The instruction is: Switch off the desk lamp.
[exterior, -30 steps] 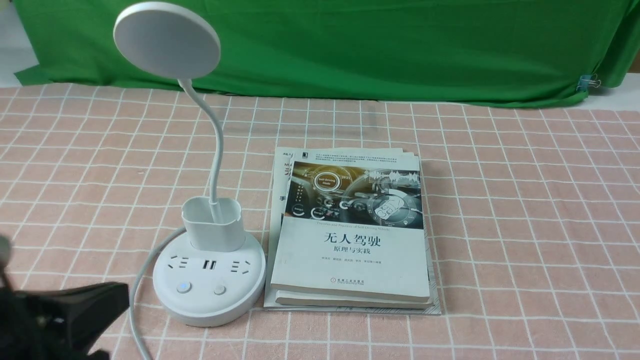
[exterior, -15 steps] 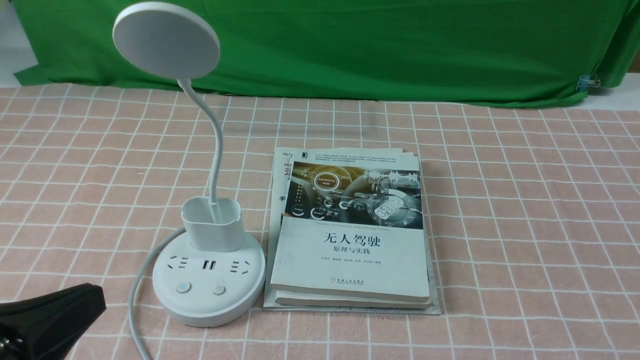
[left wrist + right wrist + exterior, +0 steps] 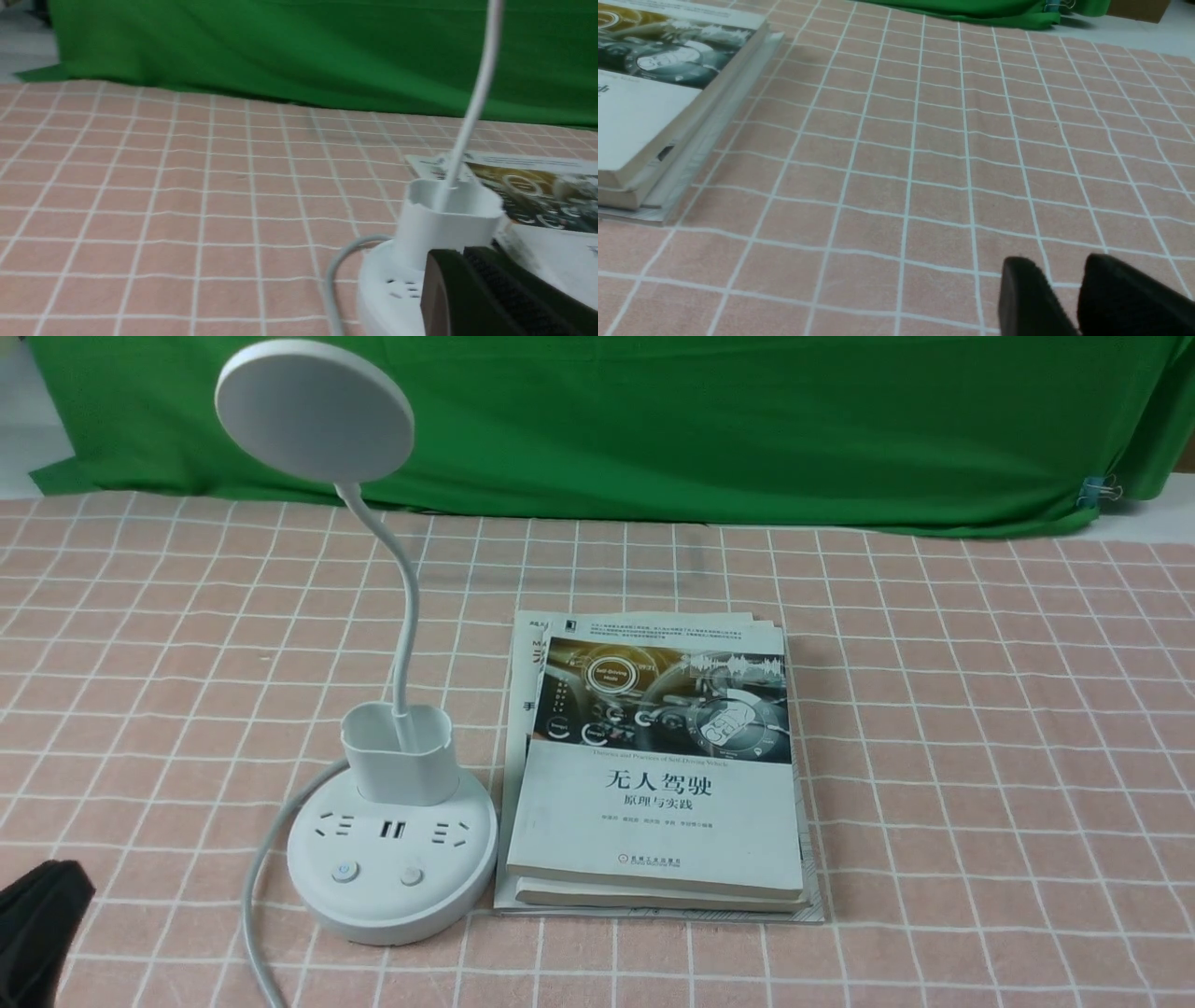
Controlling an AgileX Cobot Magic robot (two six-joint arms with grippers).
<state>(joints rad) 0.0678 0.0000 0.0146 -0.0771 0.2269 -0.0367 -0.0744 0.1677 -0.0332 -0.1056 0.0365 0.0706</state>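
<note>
The white desk lamp (image 3: 390, 859) stands left of centre, with its disc head (image 3: 315, 410) raised on a thin bent neck above a cup holder (image 3: 399, 753). Its round base carries sockets and two buttons (image 3: 344, 872); the left one has a blue ring. My left gripper (image 3: 67, 885) is a black shape at the bottom left corner, clear of the base. In the left wrist view its fingers (image 3: 462, 255) lie pressed together in front of the lamp base (image 3: 387, 289). My right gripper (image 3: 1059, 273) hovers well above the cloth with a small gap between its fingers, holding nothing.
A stack of books (image 3: 653, 775) lies just right of the lamp base, and shows in the right wrist view (image 3: 654, 107). The lamp's white cord (image 3: 257, 877) runs from the base toward the front edge. A pink checked cloth (image 3: 980, 756) covers the table, and a green backdrop (image 3: 747, 420) stands behind.
My left gripper has drawn back toward the bottom left corner, away from the lamp base. The lamp head has not moved.
</note>
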